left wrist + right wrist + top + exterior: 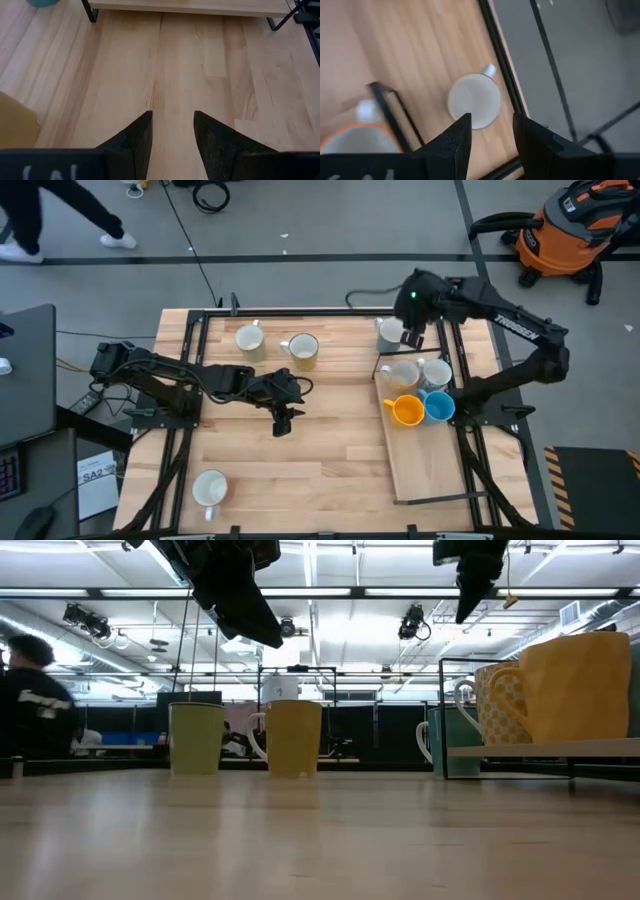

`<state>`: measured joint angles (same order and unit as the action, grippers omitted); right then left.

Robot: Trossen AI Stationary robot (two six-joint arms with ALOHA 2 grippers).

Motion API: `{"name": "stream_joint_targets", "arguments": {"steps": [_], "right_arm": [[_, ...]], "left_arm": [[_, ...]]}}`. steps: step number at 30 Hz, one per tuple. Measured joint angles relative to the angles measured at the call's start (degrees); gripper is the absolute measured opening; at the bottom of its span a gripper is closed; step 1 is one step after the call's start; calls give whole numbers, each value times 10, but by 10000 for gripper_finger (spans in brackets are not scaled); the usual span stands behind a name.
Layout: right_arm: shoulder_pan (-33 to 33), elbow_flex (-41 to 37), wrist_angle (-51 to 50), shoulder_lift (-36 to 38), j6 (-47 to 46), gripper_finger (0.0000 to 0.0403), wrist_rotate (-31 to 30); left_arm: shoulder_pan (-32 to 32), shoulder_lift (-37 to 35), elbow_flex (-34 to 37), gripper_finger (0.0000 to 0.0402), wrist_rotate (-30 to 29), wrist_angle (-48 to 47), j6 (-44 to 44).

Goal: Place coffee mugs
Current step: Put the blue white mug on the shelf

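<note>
Above a round, glossy white mug (473, 101) on pale grained wood, the right hand (490, 131) hangs parted, empty.

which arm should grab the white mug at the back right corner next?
Right. Its gripper hangs open beside that mug, which shows just past its fingers in its wrist view. The left gripper is mid-table, far off, open over bare wood.

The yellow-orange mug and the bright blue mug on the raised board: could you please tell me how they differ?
The yellow-orange mug sits nearer the table's middle; the blue mug stands beside it, nearer the right edge. The yellow-orange mug's handle points toward the left arm's side, while the blue mug's handle points to the back left. Both stand upright on the raised board, side by side, similar in size, and neither is held.
</note>
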<state>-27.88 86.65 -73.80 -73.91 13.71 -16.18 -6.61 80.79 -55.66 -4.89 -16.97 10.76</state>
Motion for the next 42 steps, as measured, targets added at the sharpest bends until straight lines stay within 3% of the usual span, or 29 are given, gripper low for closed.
{"name": "stream_joint_targets", "arguments": {"steps": [7,16,25,42], "right_arm": [[-108,-54,64,-1,0,149,51],[-185,-119,108,-1,-64,150,59],[-219,-197,157,-1,-145,148,103],[-220,-292,251,-1,-189,149,111]], "left_arm": [[0,0,0,151,0,0,0],[0,0,0,151,0,0,0],[0,0,0,151,0,0,0],[0,0,0,151,0,0,0]]}}
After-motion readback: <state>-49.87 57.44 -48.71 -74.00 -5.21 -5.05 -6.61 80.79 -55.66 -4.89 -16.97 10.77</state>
